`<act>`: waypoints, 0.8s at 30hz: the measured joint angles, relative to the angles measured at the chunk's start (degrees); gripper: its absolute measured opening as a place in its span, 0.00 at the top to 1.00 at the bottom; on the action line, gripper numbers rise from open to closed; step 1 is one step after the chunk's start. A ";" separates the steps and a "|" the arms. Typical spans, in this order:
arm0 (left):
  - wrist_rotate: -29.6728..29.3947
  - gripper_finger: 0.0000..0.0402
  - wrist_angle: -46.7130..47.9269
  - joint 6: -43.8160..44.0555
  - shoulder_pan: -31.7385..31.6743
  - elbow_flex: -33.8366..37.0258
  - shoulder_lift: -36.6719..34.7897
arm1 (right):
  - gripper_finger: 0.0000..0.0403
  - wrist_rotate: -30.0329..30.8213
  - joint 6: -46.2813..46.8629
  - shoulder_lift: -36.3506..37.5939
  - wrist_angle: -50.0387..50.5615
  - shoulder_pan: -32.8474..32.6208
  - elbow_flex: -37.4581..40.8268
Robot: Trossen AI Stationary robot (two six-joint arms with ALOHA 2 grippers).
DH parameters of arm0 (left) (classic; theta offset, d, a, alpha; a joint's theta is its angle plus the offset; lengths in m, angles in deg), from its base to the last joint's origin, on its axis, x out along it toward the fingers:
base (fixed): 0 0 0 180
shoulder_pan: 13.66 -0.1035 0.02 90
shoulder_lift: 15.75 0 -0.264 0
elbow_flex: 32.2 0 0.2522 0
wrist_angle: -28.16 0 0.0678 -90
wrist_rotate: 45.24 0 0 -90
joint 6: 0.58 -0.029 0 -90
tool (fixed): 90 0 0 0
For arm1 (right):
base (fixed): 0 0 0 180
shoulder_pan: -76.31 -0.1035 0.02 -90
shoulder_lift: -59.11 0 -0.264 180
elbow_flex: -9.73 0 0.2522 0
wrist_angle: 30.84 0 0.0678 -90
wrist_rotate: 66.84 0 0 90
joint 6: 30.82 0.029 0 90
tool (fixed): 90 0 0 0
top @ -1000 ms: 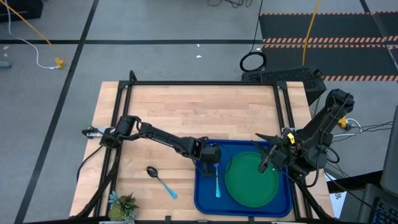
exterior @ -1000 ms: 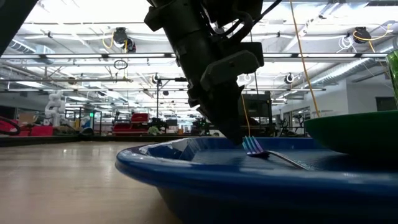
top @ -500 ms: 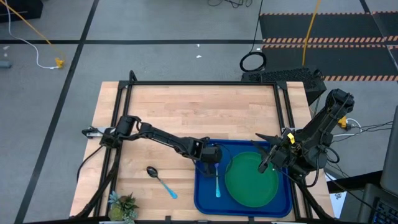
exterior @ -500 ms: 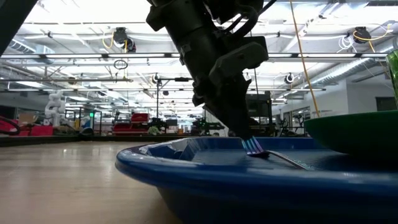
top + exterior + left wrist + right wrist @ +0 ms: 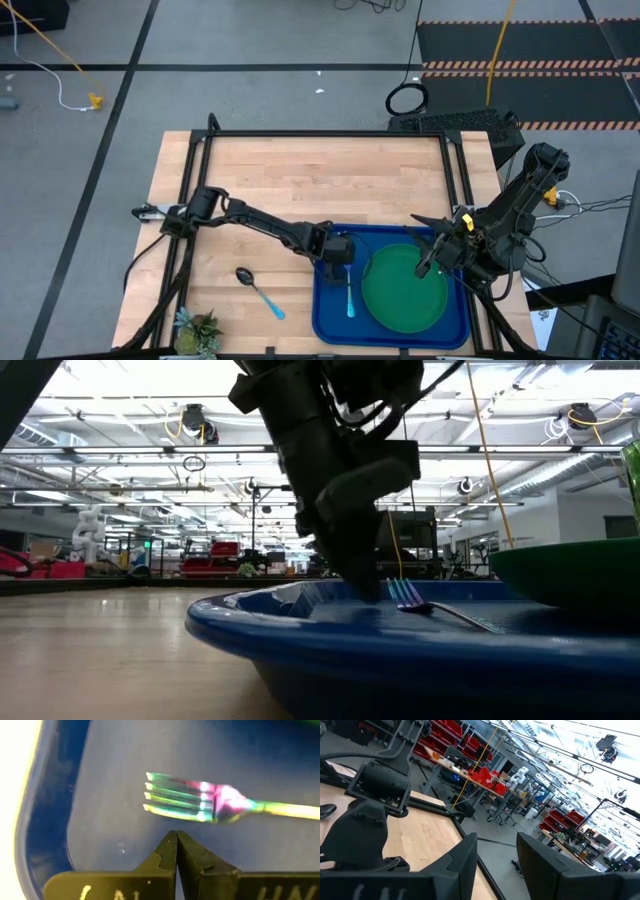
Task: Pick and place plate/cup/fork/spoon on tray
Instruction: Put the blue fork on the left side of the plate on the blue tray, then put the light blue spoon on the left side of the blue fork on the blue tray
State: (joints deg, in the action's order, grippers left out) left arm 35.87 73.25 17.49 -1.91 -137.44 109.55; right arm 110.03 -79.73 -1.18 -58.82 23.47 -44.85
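The blue tray [image 5: 322, 300] lies at the table's near right, and the green plate [image 5: 400, 290] rests flat in its right half. The fork [image 5: 349, 295] lies on the tray floor left of the plate, tines [image 5: 175, 800] toward the far edge. My left gripper [image 5: 175, 840] is shut and slants down, its tip just left of the tines [image 5: 367, 592]. The spoon [image 5: 258, 290] lies on the bare wood left of the tray. A translucent green sliver [image 5: 633, 475] above the plate looks like the cup. My right gripper [image 5: 428, 262] hangs open and level over the plate's far part. My left gripper's shut fingertips [image 5: 170, 845] come slanting down from the table's left to the tray floor [image 5: 115, 840] beside the fork's tines. They stand clear of the fork. Whether they touch the tray floor I cannot tell.
A small spiky potted plant [image 5: 198, 330] stands at the near left corner. A black frame [image 5: 330, 133] runs round the table's far and side edges. Bare wood [image 5: 330, 185] lies between the tray and the far edge.
In the low view my left gripper's shut tip has shifted a little, from right at the fork's tines to just beside them on the table's left side. The fork lies where it lay.
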 joint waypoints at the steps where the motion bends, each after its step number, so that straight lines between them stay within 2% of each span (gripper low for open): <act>1: -0.18 0.98 -0.75 -0.13 -0.02 0.00 0.00 | 0.68 0.00 -0.01 0.00 -0.02 -0.02 0.01; 8: -0.26 0.99 -5.06 -1.94 -0.11 -0.02 0.00 | 0.68 0.00 0.01 0.00 0.00 -0.02 0.00; 17: 1.44 0.99 -3.31 -1.46 0.25 -0.02 -0.82 | 0.68 0.00 -0.02 0.00 -0.02 -0.02 0.01; 24: 2.64 0.97 2.89 3.49 3.54 -0.04 -5.64 | 0.68 0.02 -0.02 0.00 0.00 -0.02 -0.02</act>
State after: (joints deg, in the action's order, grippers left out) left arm 38.51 76.14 20.98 1.63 -137.49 103.91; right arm 110.05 -79.75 -1.18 -58.82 23.45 -44.87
